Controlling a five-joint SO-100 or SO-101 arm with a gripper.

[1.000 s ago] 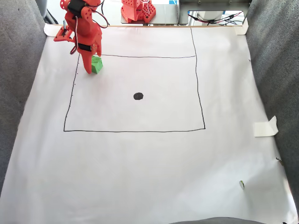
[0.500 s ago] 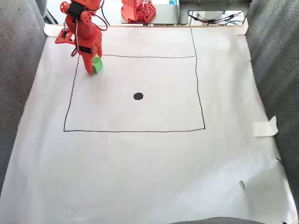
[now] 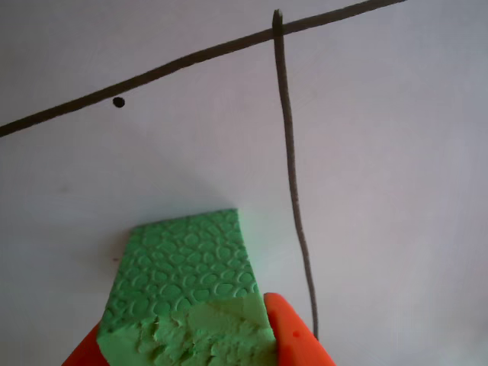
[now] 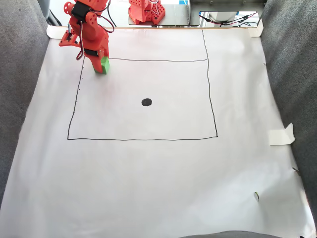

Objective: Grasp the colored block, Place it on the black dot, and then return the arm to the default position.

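- Other view: the orange gripper (image 3: 187, 347) is clamped either side of the green block (image 3: 191, 293), pebbly face showing, with drawn lines (image 3: 288, 152) on the paper beyond it.
- Fixed view: the gripper (image 4: 99, 69) has the block (image 4: 104, 65) at the square's top-left corner. The black dot (image 4: 146, 102) sits well apart mid-square, so I'd say the carry comes next.

green pebbled block (image 3: 187, 293); black dot (image 4: 146, 102)

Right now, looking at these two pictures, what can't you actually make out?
- In the other view, the bottom edge cuts off the green block and the orange hand, so its grip points stay hidden.
- In the fixed view, the arm covers most of the block; whether it is lifted off the paper is unclear.
- The small object near the paper's lower right corner is too tiny to identify.
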